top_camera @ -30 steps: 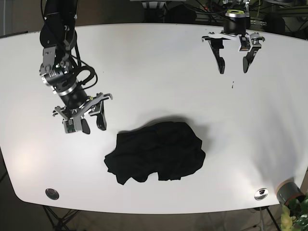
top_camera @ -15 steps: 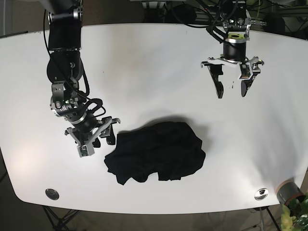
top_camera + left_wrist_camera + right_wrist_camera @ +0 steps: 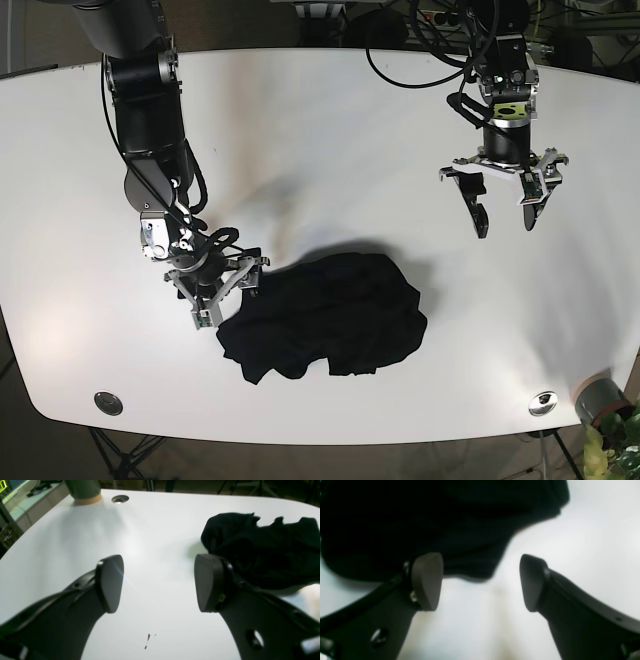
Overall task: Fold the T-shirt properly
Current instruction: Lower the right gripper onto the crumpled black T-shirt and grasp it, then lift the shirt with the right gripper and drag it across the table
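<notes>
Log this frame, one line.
T-shirt: crumpled, unfolded | right gripper: open, at its edge | left gripper: open, above table, apart from it

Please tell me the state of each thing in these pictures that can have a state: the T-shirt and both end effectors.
T-shirt: crumpled in a heap on the table, not folded, not held.
Right end effector: open, low at the shirt's edge, nothing between its fingers.
Left end effector: open, empty, apart from the shirt.
</notes>
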`<state>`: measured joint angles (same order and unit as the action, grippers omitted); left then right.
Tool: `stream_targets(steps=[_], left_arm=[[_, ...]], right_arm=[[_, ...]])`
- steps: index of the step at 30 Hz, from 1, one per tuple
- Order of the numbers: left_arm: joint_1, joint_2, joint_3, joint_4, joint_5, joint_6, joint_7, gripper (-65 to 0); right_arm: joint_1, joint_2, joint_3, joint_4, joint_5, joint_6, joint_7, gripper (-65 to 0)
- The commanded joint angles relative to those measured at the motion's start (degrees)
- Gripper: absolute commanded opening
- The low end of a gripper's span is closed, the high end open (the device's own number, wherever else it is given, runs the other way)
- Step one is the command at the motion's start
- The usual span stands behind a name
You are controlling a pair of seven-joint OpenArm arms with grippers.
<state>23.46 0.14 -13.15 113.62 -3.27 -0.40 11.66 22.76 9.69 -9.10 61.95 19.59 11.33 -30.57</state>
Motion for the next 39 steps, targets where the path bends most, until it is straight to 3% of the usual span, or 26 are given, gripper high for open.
stream_targets(steps=[1, 6, 20, 22, 28, 30, 39], left_arm=[[-0.74, -0.89, -0.17, 1.06, -0.03, 0.01, -1.68, -22.9], [-0.91, -1.5, -0.08, 0.53, -0.03, 0.01, -1.68, -22.9], [-0.91, -1.59, -0.26, 0.27, -0.03, 0.01, -1.68, -22.9], [-0.91, -1.59, -0.26, 0.27, -0.03, 0.01, -1.68, -22.9], [-0.91, -3.61, 0.0, 0.27, -0.2, 0.01, -1.68, -22.9], [-0.91, -3.97, 0.0, 0.27, -0.29, 0.01, -1.68, -22.9], [-1.0, -3.97, 0.09, -0.61, -0.29, 0.01, -1.68, -22.9]], right_arm=[[2.77, 0.37, -1.05, -1.69, 0.05, 0.23, 3.36, -19.0], [4.27, 0.37, -2.81, -7.4, 0.76, 0.32, 5.82, -19.0], [4.62, -3.94, -2.9, -15.4, 0.05, 0.32, 12.85, -19.5], [4.53, -3.94, -2.9, -15.49, 0.05, 0.32, 13.2, -23.3], [4.18, -4.02, -2.9, -15.23, 0.32, 0.32, 13.2, -56.3], [4.18, -4.02, -2.81, -15.14, 0.23, 0.05, 13.12, -62.6], [-2.68, -2.35, -2.54, 0.07, 0.49, -0.12, 6.7, -62.8]])
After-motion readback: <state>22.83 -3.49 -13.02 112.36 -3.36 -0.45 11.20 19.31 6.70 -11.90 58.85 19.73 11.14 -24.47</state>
